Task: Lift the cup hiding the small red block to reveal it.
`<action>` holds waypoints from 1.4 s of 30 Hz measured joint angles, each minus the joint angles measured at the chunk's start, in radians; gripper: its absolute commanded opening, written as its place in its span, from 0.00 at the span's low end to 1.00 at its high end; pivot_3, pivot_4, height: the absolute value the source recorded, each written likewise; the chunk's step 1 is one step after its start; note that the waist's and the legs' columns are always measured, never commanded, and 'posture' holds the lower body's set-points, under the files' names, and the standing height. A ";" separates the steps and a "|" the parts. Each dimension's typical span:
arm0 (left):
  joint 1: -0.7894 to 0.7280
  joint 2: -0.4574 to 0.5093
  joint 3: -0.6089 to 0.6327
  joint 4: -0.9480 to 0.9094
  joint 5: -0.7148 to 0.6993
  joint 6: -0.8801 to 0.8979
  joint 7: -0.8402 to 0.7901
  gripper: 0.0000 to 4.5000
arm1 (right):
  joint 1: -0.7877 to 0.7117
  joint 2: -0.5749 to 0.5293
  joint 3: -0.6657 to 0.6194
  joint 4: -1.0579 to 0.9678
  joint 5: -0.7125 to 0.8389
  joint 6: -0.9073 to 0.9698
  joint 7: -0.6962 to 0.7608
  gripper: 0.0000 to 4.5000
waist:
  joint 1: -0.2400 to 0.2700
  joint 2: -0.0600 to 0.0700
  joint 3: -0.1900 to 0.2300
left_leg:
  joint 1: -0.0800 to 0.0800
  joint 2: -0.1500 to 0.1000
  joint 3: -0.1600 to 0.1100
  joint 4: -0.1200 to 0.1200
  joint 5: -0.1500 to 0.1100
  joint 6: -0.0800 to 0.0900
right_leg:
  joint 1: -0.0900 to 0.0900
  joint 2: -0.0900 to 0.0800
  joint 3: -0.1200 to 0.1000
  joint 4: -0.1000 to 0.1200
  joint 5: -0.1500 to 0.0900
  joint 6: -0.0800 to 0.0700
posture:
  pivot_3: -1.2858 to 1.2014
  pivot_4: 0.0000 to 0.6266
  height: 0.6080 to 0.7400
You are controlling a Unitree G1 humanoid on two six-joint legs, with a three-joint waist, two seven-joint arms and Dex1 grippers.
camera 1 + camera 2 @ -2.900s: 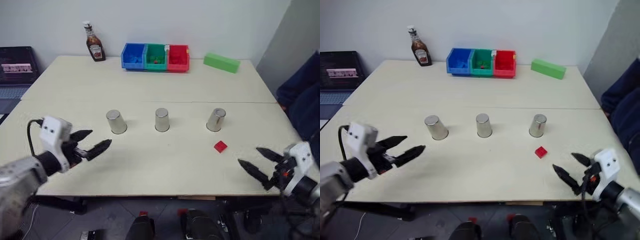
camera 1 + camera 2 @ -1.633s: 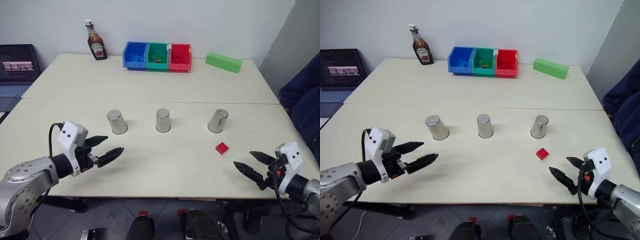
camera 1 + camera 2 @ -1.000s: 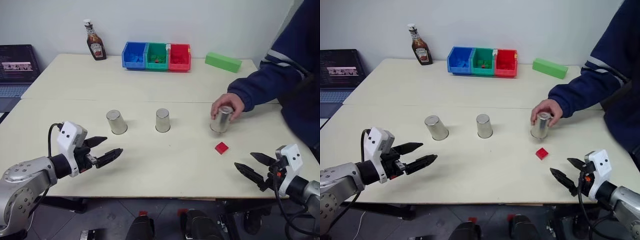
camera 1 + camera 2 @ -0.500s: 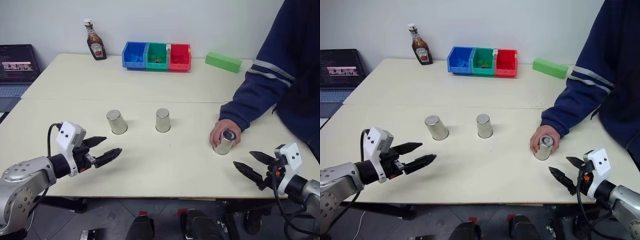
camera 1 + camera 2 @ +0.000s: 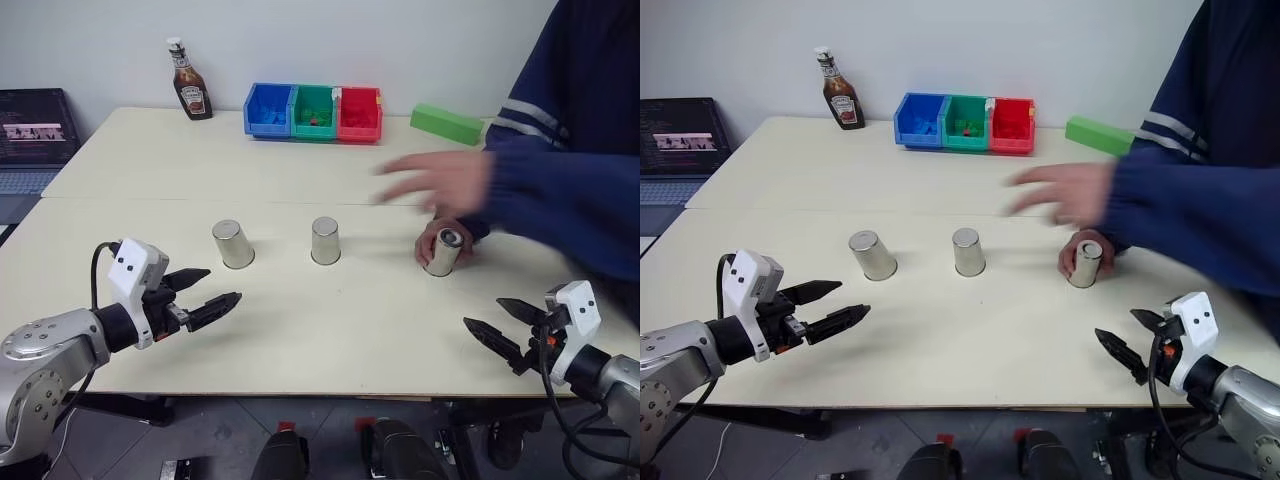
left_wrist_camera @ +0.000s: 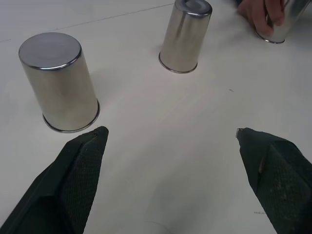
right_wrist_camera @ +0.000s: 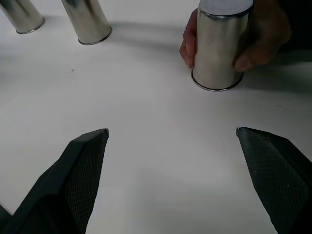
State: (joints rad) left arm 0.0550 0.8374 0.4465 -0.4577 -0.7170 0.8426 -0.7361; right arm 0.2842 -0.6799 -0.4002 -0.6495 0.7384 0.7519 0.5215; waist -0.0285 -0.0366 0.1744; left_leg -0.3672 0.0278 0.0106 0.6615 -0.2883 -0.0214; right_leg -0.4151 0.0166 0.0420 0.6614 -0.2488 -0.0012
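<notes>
Three identical silver cups stand upside down in a row on the table: the left cup (image 5: 233, 245), the middle cup (image 5: 324, 241) and the right cup (image 5: 441, 252). A person's hand (image 7: 263, 36) grips the right cup (image 7: 222, 44). The person's other hand (image 5: 435, 180) sweeps above the table behind it. The small red block is hidden. My left gripper (image 5: 222, 285) hovers open in front of the left cup (image 6: 58, 80), holding nothing. My right gripper (image 5: 484, 313) hovers open near the front edge, short of the right cup, also with nothing in it.
Along the far edge stand a ketchup bottle (image 5: 188, 85), a blue bin (image 5: 267, 110), a green bin (image 5: 313, 110), a red bin (image 5: 358, 113) and a green block (image 5: 447, 124). A laptop (image 5: 35, 135) sits off the left side. The person's blue sleeve (image 5: 570, 200) reaches over the right side.
The person set the right cup over the red block, drew it forward, then slid it back into the row. A second hand has swept in. Both grippers have sunk a little.
</notes>
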 measured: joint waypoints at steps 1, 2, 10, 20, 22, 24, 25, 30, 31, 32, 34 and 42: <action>0.000 0.000 0.000 0.001 0.001 0.000 0.000 1.00 | 0.000 0.000 0.000 -0.003 0.000 0.000 0.000 0.99 | 0.000 0.000 0.000 | 0.000 0.000 0.000 0.000 0.000 0.000 | 0.000 0.000 0.000 0.000 0.000 0.000 | 0.52 0.24 1.00; -0.001 0.000 0.000 0.002 0.002 0.000 0.000 1.00 | 0.000 0.001 0.000 -0.004 0.001 0.000 0.000 0.99 | 0.000 0.000 0.000 | 0.000 0.000 0.000 0.000 0.000 0.000 | 0.000 0.000 0.000 0.000 0.000 0.000 | 0.52 0.24 1.00; -0.014 0.000 -0.007 0.012 0.012 -0.002 0.000 1.00 | -0.011 0.011 0.000 -0.002 0.001 0.002 -0.001 0.99 | 0.000 0.000 0.000 | 0.000 0.000 0.000 0.000 0.000 0.000 | 0.000 0.000 0.000 0.000 0.000 0.000 | 0.52 0.24 1.00; -0.012 0.000 -0.007 0.012 0.014 -0.002 0.000 1.00 | -0.078 0.011 0.023 -0.034 0.033 0.069 -0.059 0.99 | -0.001 0.000 0.000 | 0.000 0.000 0.000 0.000 0.000 0.000 | 0.000 0.000 0.000 0.000 0.000 0.000 | 0.52 0.24 1.00; -0.012 0.000 -0.007 0.012 0.015 -0.002 0.000 1.00 | -0.082 0.011 0.028 -0.035 0.034 0.078 -0.068 0.99 | -0.001 0.000 0.000 | 0.000 0.000 0.000 0.000 0.000 0.000 | 0.000 0.000 0.000 0.000 0.000 0.000 | 0.52 0.24 1.00; -0.012 0.000 -0.007 0.012 0.016 -0.003 0.001 1.00 | -0.083 0.011 0.028 -0.035 0.038 0.084 -0.069 0.99 | -0.001 0.000 0.000 | -0.001 0.000 0.000 0.000 0.000 0.000 | 0.000 0.000 0.000 0.000 0.000 0.000 | 0.52 0.24 1.00; -0.012 0.000 -0.007 0.012 0.016 -0.003 0.001 1.00 | -0.083 0.011 0.028 -0.035 0.039 0.084 -0.069 0.99 | -0.001 0.000 0.000 | -0.001 0.000 0.000 0.000 0.000 0.000 | 0.000 0.000 0.000 -0.001 0.000 0.000 | 0.52 0.24 1.00; -0.012 0.000 -0.007 0.013 0.018 -0.005 0.001 1.00 | -0.071 0.010 0.027 -0.035 0.039 0.082 -0.062 0.99 | -0.001 0.000 0.000 | -0.001 0.000 0.000 0.000 0.000 0.000 | 0.000 0.000 0.000 0.000 0.000 0.000 | 0.52 0.24 1.00; -0.012 0.000 -0.007 0.013 0.018 -0.005 0.001 1.00 | -0.067 0.010 0.027 -0.033 0.039 0.079 -0.056 0.99 | -0.001 0.000 0.000 | -0.001 0.000 0.000 0.000 0.000 0.000 | 0.000 0.000 0.000 0.000 0.000 0.000 | 0.52 0.24 1.00; -0.012 0.000 -0.007 0.013 0.018 -0.005 0.001 1.00 | -0.066 0.010 0.027 -0.031 0.039 0.077 -0.050 0.99 | -0.001 0.000 0.000 | -0.001 0.000 0.000 0.000 0.000 0.000 | -0.001 0.000 0.000 0.000 0.000 0.000 | 0.52 0.24 1.00; -0.012 0.000 -0.007 0.013 0.018 -0.006 0.000 1.00 | -0.064 0.009 0.027 -0.026 0.035 0.066 -0.040 0.99 | -0.001 0.000 0.000 | -0.001 0.000 0.000 0.000 0.000 0.000 | 0.000 0.000 0.000 0.000 0.000 0.000 | 0.52 0.24 1.00; -0.013 0.000 -0.007 0.013 0.018 -0.006 -0.001 1.00 | -0.057 0.009 0.027 -0.002 0.020 0.022 -0.002 0.99 | -0.001 0.000 0.000 | -0.001 0.000 0.000 0.000 0.000 0.000 | -0.001 0.000 0.000 0.000 0.000 0.000 | 0.52 0.24 1.00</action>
State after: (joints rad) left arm 0.0419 0.8373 0.4397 -0.4443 -0.6991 0.8363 -0.7366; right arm 0.2277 -0.6710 -0.3731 -0.6514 0.7586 0.7738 0.5191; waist -0.0291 -0.0366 0.1747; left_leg -0.3678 0.0279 0.0107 0.6612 -0.2883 -0.0215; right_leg -0.4156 0.0166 0.0419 0.6609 -0.2488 -0.0011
